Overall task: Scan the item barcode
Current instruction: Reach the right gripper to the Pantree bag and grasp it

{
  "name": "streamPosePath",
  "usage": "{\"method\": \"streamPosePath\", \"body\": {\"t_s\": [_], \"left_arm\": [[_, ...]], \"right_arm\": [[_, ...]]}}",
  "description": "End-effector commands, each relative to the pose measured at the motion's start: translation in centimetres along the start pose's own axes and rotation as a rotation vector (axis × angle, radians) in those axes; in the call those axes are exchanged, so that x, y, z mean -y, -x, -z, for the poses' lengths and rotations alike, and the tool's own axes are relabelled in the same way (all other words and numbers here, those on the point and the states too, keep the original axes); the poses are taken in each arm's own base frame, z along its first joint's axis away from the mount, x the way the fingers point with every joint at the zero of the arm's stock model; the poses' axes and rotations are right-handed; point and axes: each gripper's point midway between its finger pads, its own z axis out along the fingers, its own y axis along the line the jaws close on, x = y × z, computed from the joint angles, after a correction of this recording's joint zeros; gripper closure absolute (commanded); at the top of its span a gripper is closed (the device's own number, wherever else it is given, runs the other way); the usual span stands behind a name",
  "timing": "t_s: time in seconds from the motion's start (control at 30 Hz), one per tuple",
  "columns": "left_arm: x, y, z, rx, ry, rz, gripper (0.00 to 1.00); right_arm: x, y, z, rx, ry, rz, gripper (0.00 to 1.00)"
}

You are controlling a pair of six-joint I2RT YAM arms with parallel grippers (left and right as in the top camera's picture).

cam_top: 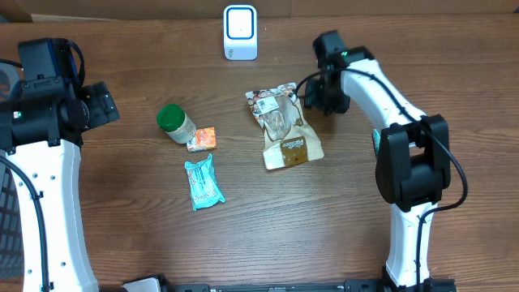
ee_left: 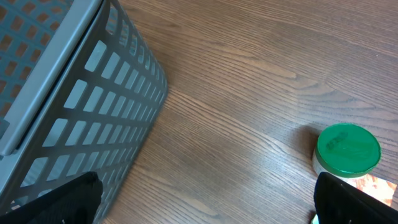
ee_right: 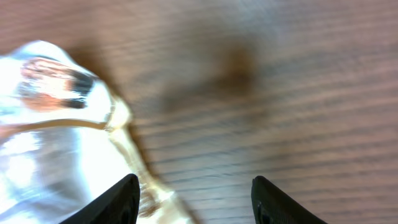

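Hovering right gripper (ee_right: 196, 202) at top-right edge of snack bag (cam_top: 284, 126) | fingers partly apart, bare wood between, nothing held | snack bag flat mid-table, apart from scanner (cam_top: 240, 32) at far edge | left gripper (ee_left: 208, 208) spread wide, empty, between basket (ee_left: 74, 93) and green-lidded jar (ee_left: 347, 149)

Brown-and-clear bag (cam_top: 285, 130), green jar lid (cam_top: 170, 118), teal packet (cam_top: 203, 183), perhaps orange box (cam_top: 201, 139), grey gridded basket (ee_left: 81, 106)
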Motion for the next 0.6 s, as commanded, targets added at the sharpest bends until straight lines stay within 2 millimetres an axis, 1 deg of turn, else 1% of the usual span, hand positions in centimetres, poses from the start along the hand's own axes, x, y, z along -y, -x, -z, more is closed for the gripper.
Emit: {"method": "streamPosePath", "body": {"t_s": [0.0, 0.07, 0.13, 0.33, 0.43, 0.5, 0.57], "left_arm": [[-0.4, 0.1, 0.3, 0.013, 0.013, 0.021, 0.00], [-0.4, 0.1, 0.3, 0.013, 0.013, 0.021, 0.01], [-0.4, 0.1, 0.3, 0.014, 0.013, 0.021, 0.00], [-0.4, 0.1, 0.3, 0.013, 0.013, 0.021, 0.00], [-0.4, 0.1, 0.3, 0.014, 0.013, 0.021, 0.01], [-0.4, 0.1, 0.3, 0.013, 0.013, 0.021, 0.00], [-0.4, 0.1, 0.3, 0.013, 0.013, 0.021, 0.00]], "right_arm": [[-4.8, 1.5, 3.4, 0.021, 0.226, 0.061, 0.41], [-5.5, 1.0, 3.9, -0.009, 0.266, 0.051, 0.40], [-4.4, -0.7, 3.5, -0.077, 0.227, 0.038, 0.39], [-1.7, -4.2, 1.2, -0.207, 0.173, 0.047, 0.37], [-0.5, -5.5, -0.1, -0.252, 0.166, 0.047, 0.37], [0.3, -6.0, -0.6, -0.269, 0.170, 0.035, 0.37], [0.9, -6.0, -0.9, -0.275, 0.191, 0.027, 0.37]]}}
